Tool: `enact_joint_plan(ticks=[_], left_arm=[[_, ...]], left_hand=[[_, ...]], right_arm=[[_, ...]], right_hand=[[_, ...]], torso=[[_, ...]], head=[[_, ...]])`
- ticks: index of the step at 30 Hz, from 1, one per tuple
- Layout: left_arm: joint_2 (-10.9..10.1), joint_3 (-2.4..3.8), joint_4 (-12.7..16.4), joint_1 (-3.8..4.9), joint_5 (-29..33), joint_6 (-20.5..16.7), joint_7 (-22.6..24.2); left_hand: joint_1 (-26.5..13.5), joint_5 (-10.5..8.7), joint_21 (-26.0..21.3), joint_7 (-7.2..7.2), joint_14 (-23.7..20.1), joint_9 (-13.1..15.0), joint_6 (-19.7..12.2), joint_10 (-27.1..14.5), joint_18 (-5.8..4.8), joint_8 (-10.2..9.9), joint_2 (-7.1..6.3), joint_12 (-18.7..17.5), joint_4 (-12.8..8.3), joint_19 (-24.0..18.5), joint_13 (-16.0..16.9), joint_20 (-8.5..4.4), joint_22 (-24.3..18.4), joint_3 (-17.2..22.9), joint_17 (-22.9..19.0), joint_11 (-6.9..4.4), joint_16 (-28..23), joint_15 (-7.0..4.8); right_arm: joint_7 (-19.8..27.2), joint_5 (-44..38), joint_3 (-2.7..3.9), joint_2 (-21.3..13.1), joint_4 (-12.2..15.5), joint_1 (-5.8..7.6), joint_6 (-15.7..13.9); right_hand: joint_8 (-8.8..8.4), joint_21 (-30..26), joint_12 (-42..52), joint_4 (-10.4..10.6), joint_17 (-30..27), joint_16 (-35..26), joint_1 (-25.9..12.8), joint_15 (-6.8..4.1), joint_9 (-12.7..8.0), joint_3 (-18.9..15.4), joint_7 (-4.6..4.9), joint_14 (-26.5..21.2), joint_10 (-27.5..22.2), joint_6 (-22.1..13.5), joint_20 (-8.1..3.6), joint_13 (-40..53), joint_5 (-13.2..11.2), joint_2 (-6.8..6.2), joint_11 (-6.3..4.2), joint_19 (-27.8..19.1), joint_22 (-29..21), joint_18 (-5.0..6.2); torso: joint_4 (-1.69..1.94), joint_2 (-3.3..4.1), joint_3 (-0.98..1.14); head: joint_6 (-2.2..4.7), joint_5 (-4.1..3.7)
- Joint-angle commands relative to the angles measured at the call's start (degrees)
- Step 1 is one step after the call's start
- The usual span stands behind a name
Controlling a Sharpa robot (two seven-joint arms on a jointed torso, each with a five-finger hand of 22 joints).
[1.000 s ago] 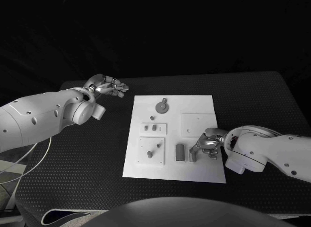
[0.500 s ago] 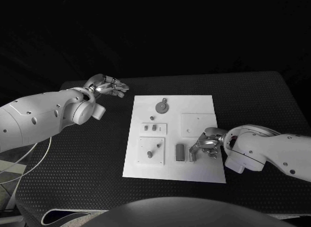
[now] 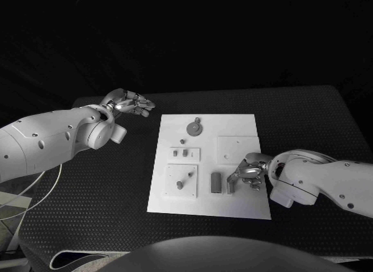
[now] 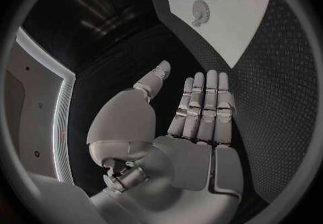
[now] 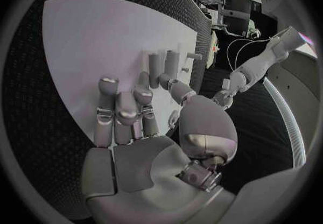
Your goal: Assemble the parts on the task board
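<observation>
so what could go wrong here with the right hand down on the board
The right hand sits over the board edge beside grey cylinders lying on their sides; a sideways sweep could dislodge them. Whether it holds a part I cannot tell, so a lift may come up empty. The left hand is open off the board, so nothing steadies the board if pushed.

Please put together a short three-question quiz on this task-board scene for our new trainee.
1. True or false: the left hand rests on the task board.
2. Which hand is over the board's near right part? A) left B) right
3. Fill in: the round part lies near the board's ___ edge, seen from the robot.

Key: 1 false, it is over the black table, off the board's far left corner, holding nothing; 2 B; 3 far.
</observation>
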Motion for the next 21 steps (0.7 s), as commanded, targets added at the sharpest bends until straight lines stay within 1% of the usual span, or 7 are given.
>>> enact_joint_plan(ticks=[1,2,15,17,21], left_arm=[[0.03,0.02,0.14,0.05,0.22,0.76,0.31],[0.03,0.02,0.13,0.05,0.22,0.74,0.30],[0.04,0.02,0.15,0.05,0.22,0.85,0.27],[0.07,0.02,0.14,0.05,0.22,0.84,0.26],[0.05,0.02,0.15,0.05,0.22,0.83,0.27]], left_hand=[[-0.52,-0.26,0.14,-0.15,0.59,-0.09,-0.39,-0.13,0.64,0.21,0.10,0.29,0.47,0.21,-0.05,0.22,-0.09,0.03,0.09,-0.09,-0.28,0.00],[-0.52,-0.27,0.14,-0.15,0.59,-0.09,-0.39,-0.13,0.64,0.21,0.10,0.29,0.47,0.21,-0.06,0.23,-0.10,0.03,0.09,-0.09,-0.28,0.00],[-0.53,-0.27,0.13,-0.14,0.59,-0.11,-0.41,-0.14,0.63,0.22,0.08,0.28,0.49,0.20,-0.07,0.23,-0.11,0.02,0.14,-0.08,-0.34,0.01],[-0.53,-0.27,0.13,-0.14,0.59,-0.11,-0.41,-0.15,0.63,0.22,0.08,0.28,0.50,0.19,-0.07,0.23,-0.11,0.02,0.15,-0.08,-0.35,0.01],[-0.53,-0.27,0.13,-0.14,0.60,-0.12,-0.42,-0.15,0.63,0.22,0.08,0.28,0.50,0.19,-0.07,0.23,-0.11,0.03,0.17,-0.08,-0.36,0.01]], right_arm=[[0.99,0.19,-0.01,0.28,0.17,-0.07,1.36],[0.97,0.19,-0.01,0.29,0.17,-0.08,1.45],[1.02,0.24,-0.01,0.38,0.10,-0.08,2.19],[1.00,0.24,-0.01,0.38,0.12,-0.08,2.20],[1.06,0.25,-0.01,0.38,0.14,-0.08,2.37]], right_hand=[[-0.40,-0.27,0.21,0.45,-0.09,0.00,-0.03,-0.25,-0.07,0.02,0.67,0.02,-0.35,-0.74,-0.40,-0.10,0.12,-0.71,-0.15,0.50,0.85,1.39],[-0.41,-0.30,0.21,0.76,-0.09,-0.02,-0.13,-0.24,-0.10,0.06,0.68,0.01,-0.35,-0.78,-0.41,-0.10,0.12,-1.01,-0.14,0.51,0.86,1.39],[-0.46,-0.47,0.21,2.17,-0.10,-0.12,-0.08,-0.19,-0.22,0.45,0.74,0.01,-0.49,-1.01,-0.47,-0.12,0.10,-2.53,-0.09,0.51,0.91,1.39],[-0.45,-0.54,0.21,3.15,-0.11,-0.16,-0.18,-0.18,-0.26,0.72,0.75,0.02,-0.53,-1.05,-0.49,-0.14,0.12,-3.28,-0.07,0.57,0.90,1.39],[-0.41,-0.59,0.25,4.08,-0.10,-0.19,-0.16,-0.18,-0.28,0.95,0.76,0.04,-0.53,-1.08,-0.51,-0.14,0.08,-3.90,-0.07,0.61,0.92,1.39]], torso=[[0.00,0.00,0.01],[0.00,0.00,0.01],[-0.02,0.00,0.01],[0.00,-0.01,0.01],[0.00,0.00,0.01]], head=[[0.01,-0.03],[0.01,-0.04],[0.01,0.00],[0.01,0.01],[0.01,0.01]])
